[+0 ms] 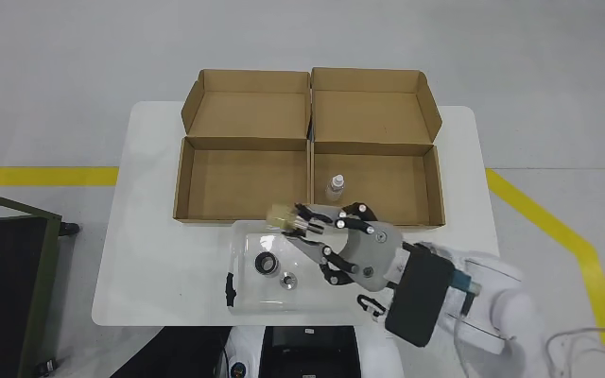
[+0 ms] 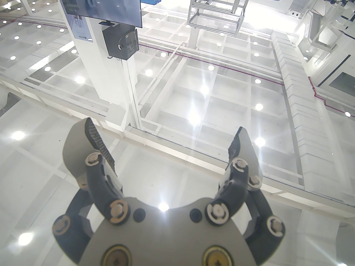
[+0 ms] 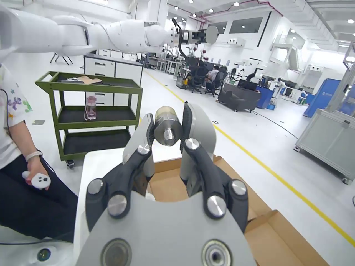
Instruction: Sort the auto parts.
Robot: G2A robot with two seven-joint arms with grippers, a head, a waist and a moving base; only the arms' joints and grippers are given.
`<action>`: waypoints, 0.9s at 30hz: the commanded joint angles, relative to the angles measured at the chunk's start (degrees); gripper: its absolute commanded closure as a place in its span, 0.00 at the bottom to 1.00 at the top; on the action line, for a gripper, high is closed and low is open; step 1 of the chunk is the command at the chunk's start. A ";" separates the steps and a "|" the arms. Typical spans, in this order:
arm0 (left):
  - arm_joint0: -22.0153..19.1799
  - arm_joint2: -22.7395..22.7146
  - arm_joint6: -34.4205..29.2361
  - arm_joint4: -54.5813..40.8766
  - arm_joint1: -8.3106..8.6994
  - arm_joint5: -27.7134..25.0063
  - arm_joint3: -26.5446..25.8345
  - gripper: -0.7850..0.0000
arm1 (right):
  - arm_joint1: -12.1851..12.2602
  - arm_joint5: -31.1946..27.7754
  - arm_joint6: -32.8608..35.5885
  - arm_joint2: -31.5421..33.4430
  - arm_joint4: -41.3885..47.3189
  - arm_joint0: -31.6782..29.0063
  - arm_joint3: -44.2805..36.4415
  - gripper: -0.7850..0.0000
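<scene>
Metal cylinder part [image 3: 165, 132], pale cap one end, threaded stud the other: pinched crosswise near the tips of the right tool [image 3: 167, 119], above the near wall of the left cardboard box [image 1: 236, 180]. Left tool [image 2: 164, 128]: spread, empty, aimed at the ceiling. Risk, judged: round body could roll from the shallow pinch and drop into the clear tray [image 1: 250, 288]. Right wrist view gives stud and pinch; top view gives position over the box.

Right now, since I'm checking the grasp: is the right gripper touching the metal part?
Touching. The right wrist view shows the right gripper with both pads pressed against opposite sides of the metal part, with no gap.
</scene>
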 commanded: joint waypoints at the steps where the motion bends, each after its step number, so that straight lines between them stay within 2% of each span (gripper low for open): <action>1: 0.00 0.00 0.00 0.00 0.00 0.00 0.00 0.00 | 0.12 -1.00 1.86 0.03 -1.46 -0.08 0.00 1.00; 8: 0.00 0.00 0.00 0.00 0.00 0.00 0.00 0.00 | 0.80 -4.89 10.24 0.60 -1.96 -2.54 0.00 1.00; 13: 0.00 0.00 0.00 0.00 0.00 0.00 0.00 0.00 | 0.78 -3.59 17.33 -0.79 -2.04 -1.26 0.03 1.00; 22: 0.00 0.00 0.00 0.00 0.00 0.00 0.00 0.00 | 0.79 -0.33 30.78 -1.09 5.00 2.16 0.00 1.00; 27: 0.00 0.00 0.00 0.00 0.00 0.00 0.00 0.00 | 0.63 1.80 30.19 -1.49 5.97 2.74 0.00 1.00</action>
